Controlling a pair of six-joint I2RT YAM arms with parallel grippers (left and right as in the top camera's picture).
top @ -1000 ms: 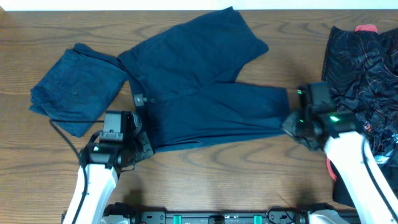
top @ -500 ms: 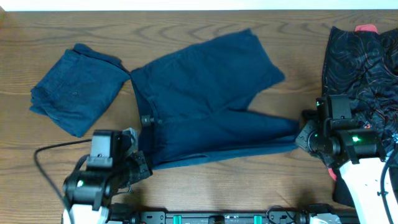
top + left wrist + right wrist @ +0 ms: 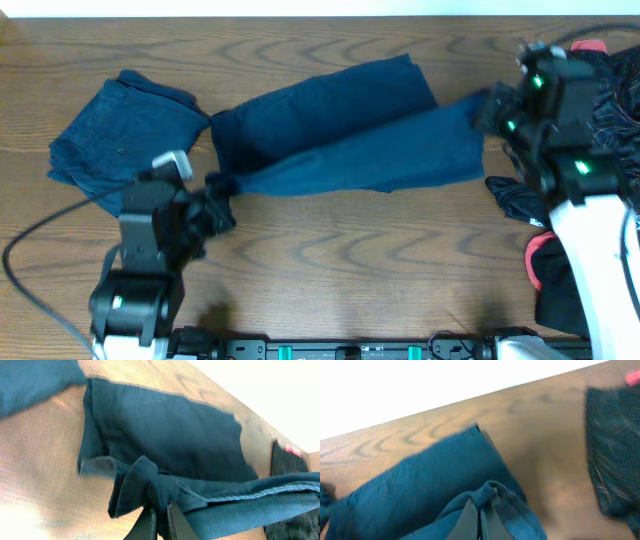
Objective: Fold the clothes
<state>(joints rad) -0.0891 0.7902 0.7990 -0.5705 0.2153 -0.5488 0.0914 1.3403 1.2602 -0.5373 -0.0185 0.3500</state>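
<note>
Wood bench (image 3: 330, 270) carries everything; navy shorts (image 3: 340, 135) lie across the middle, far half flat, near edge lifted and carried over it as a long fold running left to right; black printed garments (image 3: 612, 445) heaped at the right edge, partly under the right arm; folded navy piece (image 3: 120, 140) at far left, apart from the shorts; left claw (image 3: 160, 515) clamped on a bunched wad at the left end of the lifted edge, fingers nearly together with cloth between; right claw (image 3: 479, 510) clamped likewise on a pinch of the right end, near the leg hem; handling, as a judgement: light, limp woven cloth, sags between the two grips and wrinkles at each pinch, not fragile, little slip once pinched but a thin pinch could pull free; best held at hem or waistband corners where the layers are thicker, both ends kept taut so the fold lands straight.
</note>
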